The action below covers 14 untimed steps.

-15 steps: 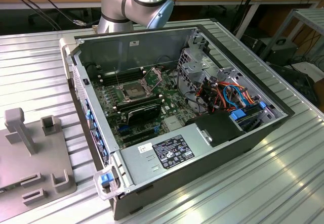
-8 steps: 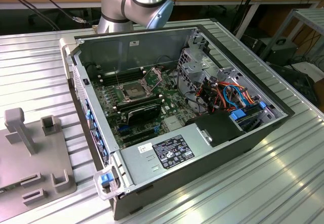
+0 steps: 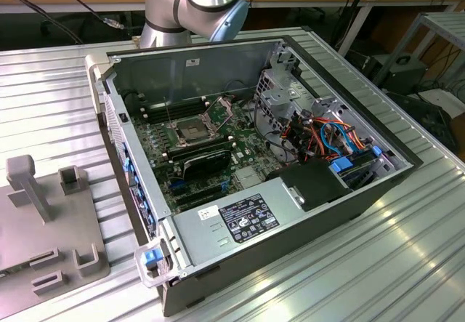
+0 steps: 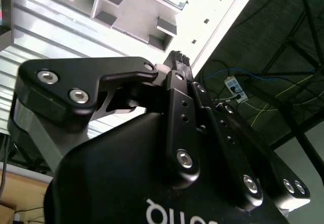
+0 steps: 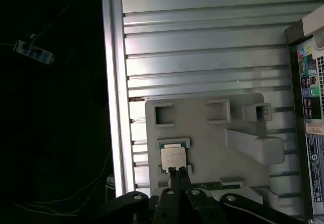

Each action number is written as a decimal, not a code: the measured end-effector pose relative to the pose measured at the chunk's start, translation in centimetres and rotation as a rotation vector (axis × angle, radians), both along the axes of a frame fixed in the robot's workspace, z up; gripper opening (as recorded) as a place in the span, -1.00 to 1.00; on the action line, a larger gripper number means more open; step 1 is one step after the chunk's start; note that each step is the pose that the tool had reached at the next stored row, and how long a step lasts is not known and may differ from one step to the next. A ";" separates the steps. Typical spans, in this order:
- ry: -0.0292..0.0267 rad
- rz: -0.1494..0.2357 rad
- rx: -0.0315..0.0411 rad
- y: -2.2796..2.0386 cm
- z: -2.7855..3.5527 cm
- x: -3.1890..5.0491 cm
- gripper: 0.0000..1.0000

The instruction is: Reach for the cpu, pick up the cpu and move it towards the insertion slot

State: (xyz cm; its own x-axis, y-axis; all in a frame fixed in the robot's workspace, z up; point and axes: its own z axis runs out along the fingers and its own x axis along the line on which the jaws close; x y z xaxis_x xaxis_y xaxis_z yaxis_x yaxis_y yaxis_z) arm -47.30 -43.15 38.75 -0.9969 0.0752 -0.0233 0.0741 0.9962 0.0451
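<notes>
While I hang over the ribbed desk (image 3: 392,264), open computer case (image 3: 182,71), grey fixture plate (image 5: 207,138) beside it, insertion slot (image 3: 190,129) inside the case, cpu (image 5: 173,158) seated in the plate's pocket, my fingers (image 5: 173,177) pressed together just by the cpu

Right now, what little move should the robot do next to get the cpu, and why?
Probably open the gripper first. It looks shut, poised over the cpu, which lies flat in its grey holder. While shut, it can't straddle the cpu.
</notes>
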 end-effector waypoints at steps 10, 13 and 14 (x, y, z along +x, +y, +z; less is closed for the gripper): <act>0.0000 0.000 0.0000 0.00 -0.02 -0.14 -0.78; 0.0000 0.000 0.0000 0.00 -0.02 -0.15 -0.78; 0.0000 0.000 -0.0001 0.00 -0.03 -0.16 -0.76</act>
State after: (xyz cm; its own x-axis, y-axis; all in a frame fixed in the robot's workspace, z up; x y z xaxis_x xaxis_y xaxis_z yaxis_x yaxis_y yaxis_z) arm -47.45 -43.15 38.73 -0.9969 0.0753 -0.0233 0.0742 0.9962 0.0450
